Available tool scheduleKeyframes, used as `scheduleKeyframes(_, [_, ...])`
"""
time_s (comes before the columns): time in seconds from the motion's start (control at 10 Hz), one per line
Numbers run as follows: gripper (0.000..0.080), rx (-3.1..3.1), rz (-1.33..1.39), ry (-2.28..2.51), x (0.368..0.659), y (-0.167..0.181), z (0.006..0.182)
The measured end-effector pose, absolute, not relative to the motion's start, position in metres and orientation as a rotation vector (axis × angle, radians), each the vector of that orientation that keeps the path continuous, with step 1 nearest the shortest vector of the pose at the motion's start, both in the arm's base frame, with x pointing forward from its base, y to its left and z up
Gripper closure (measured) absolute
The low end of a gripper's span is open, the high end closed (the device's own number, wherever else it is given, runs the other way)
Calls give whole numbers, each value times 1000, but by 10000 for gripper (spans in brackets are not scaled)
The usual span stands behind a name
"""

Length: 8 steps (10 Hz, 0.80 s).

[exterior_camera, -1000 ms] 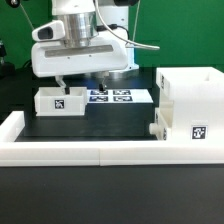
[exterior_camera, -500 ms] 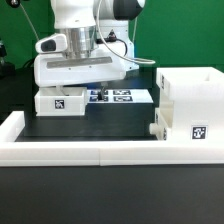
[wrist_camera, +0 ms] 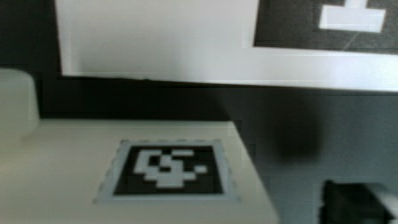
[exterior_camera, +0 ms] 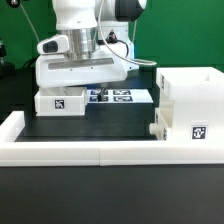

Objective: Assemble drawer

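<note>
A small white open-top tray (exterior_camera: 58,102) with a black-and-white tag on its front stands at the exterior view's left. My gripper (exterior_camera: 78,90) is down right over it, and in that view one dark finger shows below the hand, just right of the tray. In the wrist view the tray's tagged face (wrist_camera: 169,168) fills the lower left. One dark fingertip (wrist_camera: 361,203) shows far off to its side, so the jaws stand wide apart. The tall white box (exterior_camera: 190,105) with a tag stands at the exterior view's right. I see no second tray clearly.
The marker board (exterior_camera: 122,97) lies behind the tray and also shows in the wrist view (wrist_camera: 178,40). A long low white border wall (exterior_camera: 80,150) runs along the front. A small white knob-like part (exterior_camera: 155,130) sits at the tall box's lower corner.
The hand has come down onto the small tray, so only one of the fingers that showed above it a second ago still shows. Little has moved in the last half second.
</note>
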<state>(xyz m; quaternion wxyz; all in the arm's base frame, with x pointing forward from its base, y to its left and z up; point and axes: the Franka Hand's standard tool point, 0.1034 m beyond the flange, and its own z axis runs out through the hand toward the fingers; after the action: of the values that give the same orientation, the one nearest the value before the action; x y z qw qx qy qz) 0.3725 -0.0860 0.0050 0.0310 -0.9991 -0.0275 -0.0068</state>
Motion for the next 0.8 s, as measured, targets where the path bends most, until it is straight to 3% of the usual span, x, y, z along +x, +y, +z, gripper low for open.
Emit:
scheduleKeyframes(0.3, [695, -3078, -21, -85, 372, -86, 5])
scheduleKeyframes(0.4, [695, -3078, -21, -85, 372, -86, 5])
scheduleKeyframes(0.5, [756, -3080, -25, -85, 373, -86, 6])
scheduleKeyframes(0.8, [756, -3080, -26, -85, 373, -86, 6])
